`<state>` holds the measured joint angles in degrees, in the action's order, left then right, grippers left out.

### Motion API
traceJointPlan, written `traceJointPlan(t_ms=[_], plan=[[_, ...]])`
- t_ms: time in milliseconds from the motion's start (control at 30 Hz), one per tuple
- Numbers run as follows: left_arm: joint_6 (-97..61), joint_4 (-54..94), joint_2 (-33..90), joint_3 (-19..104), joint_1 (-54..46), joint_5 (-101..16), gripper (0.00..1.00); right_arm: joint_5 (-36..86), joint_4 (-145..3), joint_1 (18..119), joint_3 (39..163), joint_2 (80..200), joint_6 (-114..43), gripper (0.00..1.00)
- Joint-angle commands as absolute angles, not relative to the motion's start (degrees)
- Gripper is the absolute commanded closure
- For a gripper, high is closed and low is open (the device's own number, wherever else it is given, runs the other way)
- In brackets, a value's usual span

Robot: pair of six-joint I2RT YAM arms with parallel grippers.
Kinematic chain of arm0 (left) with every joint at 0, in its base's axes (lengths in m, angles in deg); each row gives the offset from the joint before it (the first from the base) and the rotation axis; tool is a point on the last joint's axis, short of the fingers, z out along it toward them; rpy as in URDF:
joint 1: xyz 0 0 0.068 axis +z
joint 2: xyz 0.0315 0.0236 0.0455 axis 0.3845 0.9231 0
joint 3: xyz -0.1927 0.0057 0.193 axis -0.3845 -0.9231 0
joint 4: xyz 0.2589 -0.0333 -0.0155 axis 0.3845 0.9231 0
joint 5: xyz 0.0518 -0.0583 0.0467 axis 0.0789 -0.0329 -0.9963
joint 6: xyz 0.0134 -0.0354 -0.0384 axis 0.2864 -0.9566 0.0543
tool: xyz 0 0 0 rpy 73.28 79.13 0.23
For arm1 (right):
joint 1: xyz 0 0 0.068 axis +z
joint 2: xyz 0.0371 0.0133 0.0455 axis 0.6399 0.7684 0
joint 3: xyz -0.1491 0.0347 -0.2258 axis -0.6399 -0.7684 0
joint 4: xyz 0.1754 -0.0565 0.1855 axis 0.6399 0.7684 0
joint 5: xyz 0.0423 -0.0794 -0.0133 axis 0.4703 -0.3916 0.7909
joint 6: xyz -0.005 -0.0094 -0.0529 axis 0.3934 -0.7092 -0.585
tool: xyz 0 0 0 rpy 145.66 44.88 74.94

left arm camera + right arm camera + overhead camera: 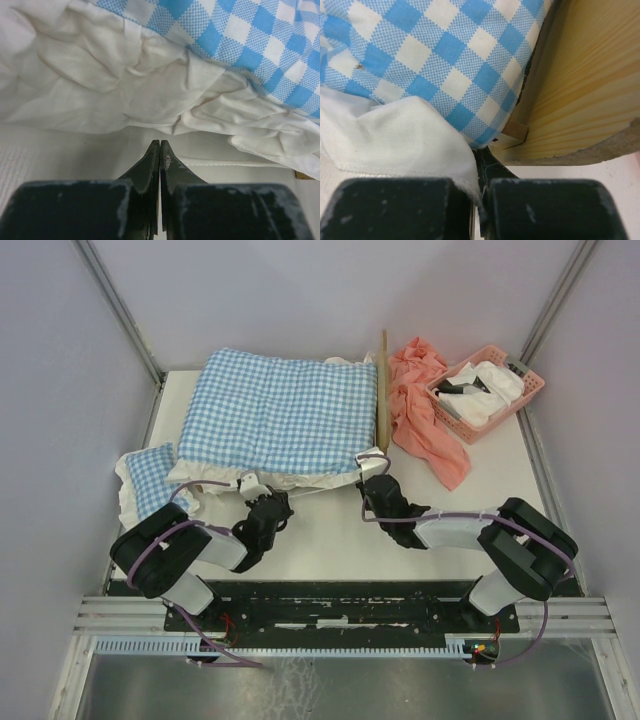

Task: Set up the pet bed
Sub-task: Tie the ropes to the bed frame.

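On the white table [320, 540]: the pet bed [383, 390] lies across the far half, almost all hidden under the checked cushion [280, 415]; only its wooden end board [580, 95] shows, upright at the right edge of the cushion
Left gripper [160, 144]: jaws together on a thin edge of the white cloth, tips just under the white frill [125, 85] near the middle of the cushion's near edge
Right gripper [374, 482]: jaws together at the near right corner, just beside the end board; a corner of the frill reaches down to the seam between them, but I cannot tell if it is pinched
Step in hand: probably to seat the near edge of the cushion inside the frame
How to do it well: work both hands evenly, push low and gently, and do not lean on the end board, so the frame does not shift
Risk: closed tips may drag the fabric, fold the frill under or skew the cushion
Leave alone: small checked pillow [148, 478], pink cloth [425, 420], pink basket [520, 405]
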<state>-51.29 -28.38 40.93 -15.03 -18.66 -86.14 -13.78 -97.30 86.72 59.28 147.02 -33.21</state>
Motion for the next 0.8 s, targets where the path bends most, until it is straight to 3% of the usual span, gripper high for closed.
traceJointPlan(t_ms=[0, 500, 567, 667, 767], plan=[[-51.5, -25.8, 42.0, -14.5, -18.1, -92.3, 0.97, -19.8, -101.0, 83.7, 60.9, 146.1, -33.2, 0.98], [-54.1, -21.9, 41.3, -12.2, -17.7, -84.8, 0.96, -16.2, -97.7, 82.2, 62.2, 147.6, -28.3, 0.98], [-54.2, -21.6, 39.5, -12.7, -18.0, -82.1, 0.84, -14.0, -93.1, 82.2, 63.2, 146.0, -27.2, 0.91], [-54.8, -16.2, 34.0, -13.4, -18.6, -81.0, 0.65, -12.5, -84.3, 82.2, 63.4, 140.7, -23.1, 0.66], [-53.9, -7.5, 26.4, -13.5, -19.5, -81.0, 0.54, -12.8, -71.7, 82.1, 64.0, 132.8, -17.7, 0.53]])
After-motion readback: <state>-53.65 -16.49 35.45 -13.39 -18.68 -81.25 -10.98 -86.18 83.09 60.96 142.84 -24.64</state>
